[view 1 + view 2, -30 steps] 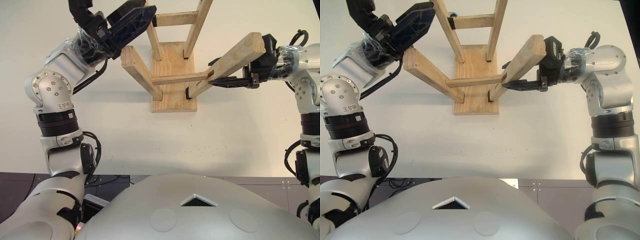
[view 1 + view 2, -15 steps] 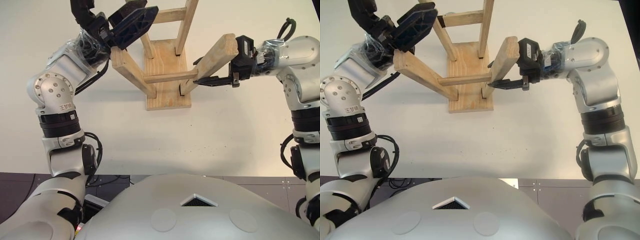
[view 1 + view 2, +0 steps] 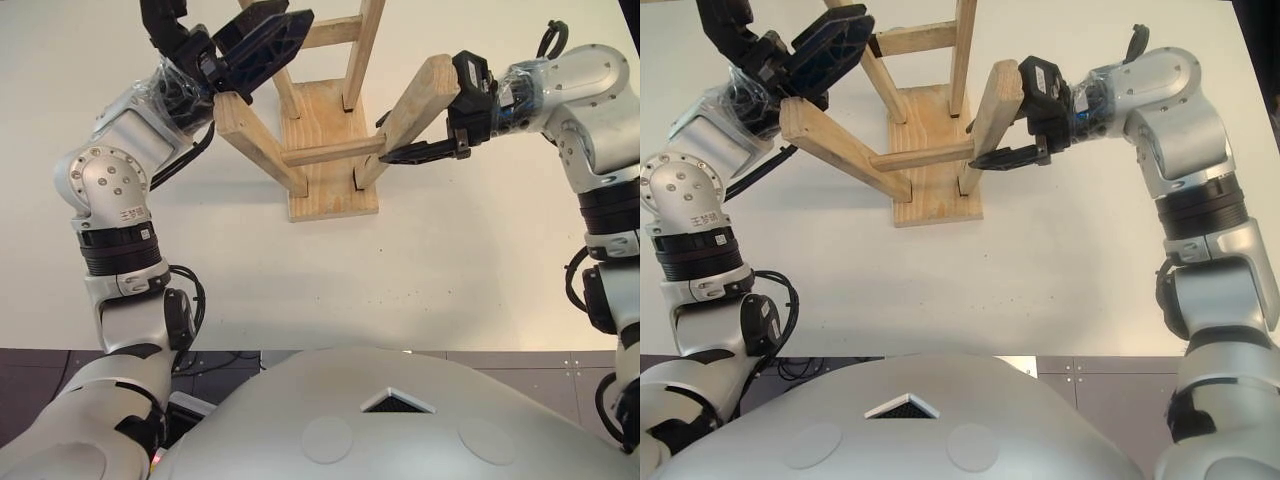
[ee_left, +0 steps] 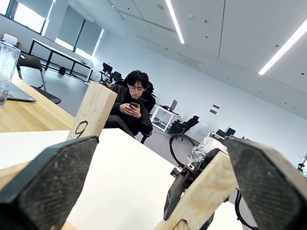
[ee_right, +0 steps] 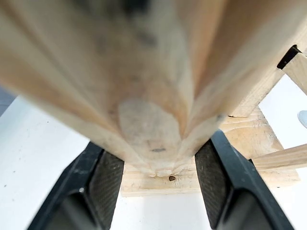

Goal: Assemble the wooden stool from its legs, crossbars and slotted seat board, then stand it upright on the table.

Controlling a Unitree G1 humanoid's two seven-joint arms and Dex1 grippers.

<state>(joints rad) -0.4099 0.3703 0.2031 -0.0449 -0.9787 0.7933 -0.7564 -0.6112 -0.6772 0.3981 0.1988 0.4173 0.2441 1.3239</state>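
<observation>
1. Stool (image 3: 290,160) in the head views: we see it upside down on the white table (image 3: 450,260). The seat board (image 3: 335,198) lies flat on the surface, four legs stick up, and crossbars sit between them.
2. Left gripper (image 3: 280,45), same views: it is at the stool's far-left side, just above the top end of the near-left leg (image 3: 250,125). Its fingers are spread and pinch nothing.
3. Right gripper (image 3: 400,145), same views: it is clamped on the tilted near-right leg (image 3: 415,100). One black finger lies along the leg, close to the end of the front crossbar (image 3: 335,152). The leg's lower end meets the seat board at the near-right corner; we cannot tell if it sits fully in.
4. Left wrist view: we see two black ridged pads (image 4: 48,182) set wide apart with nothing touching them. Past them are one upright leg end and the tilted leg with the other arm's pincer on it.
5. Right wrist view: the leg runs straight between both fingers (image 5: 108,184), which press on its sides. We see the seat board on the table beyond.
</observation>
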